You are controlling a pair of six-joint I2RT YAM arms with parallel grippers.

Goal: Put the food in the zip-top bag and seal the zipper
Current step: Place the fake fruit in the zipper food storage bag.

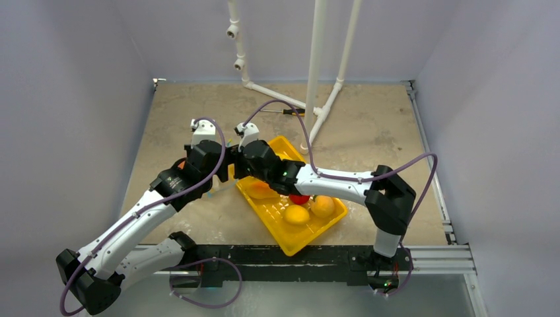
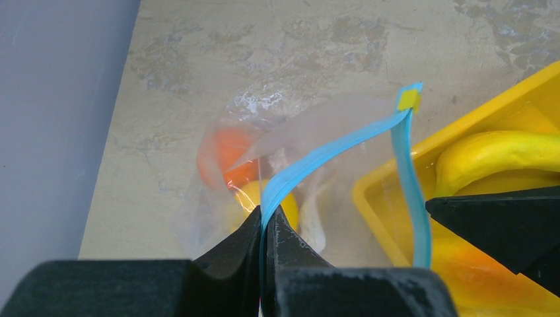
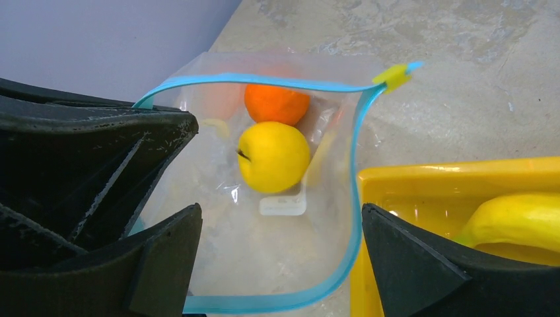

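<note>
The clear zip-top bag (image 3: 264, 264) lies on the table left of the yellow tray, its mouth held wide open. Its teal zipper (image 3: 356, 165) has a yellow slider (image 3: 394, 74) at the far corner. A yellow apple (image 3: 274, 156) and an orange (image 3: 277, 104) lie inside. My left gripper (image 2: 267, 214) is shut on the zipper strip (image 2: 330, 155) and holds that edge up. My right gripper (image 3: 280, 208) is open and empty above the bag's mouth. In the top view both grippers, left (image 1: 211, 155) and right (image 1: 247, 162), hide most of the bag.
The yellow gridded tray (image 1: 307, 241) holds a banana (image 3: 515, 221), a red apple (image 1: 299, 199), a lemon (image 1: 296, 214), an orange-coloured fruit (image 1: 323, 206) and a mango (image 1: 262, 191). White pipes (image 1: 317, 66) and a screwdriver (image 1: 290, 111) stand behind.
</note>
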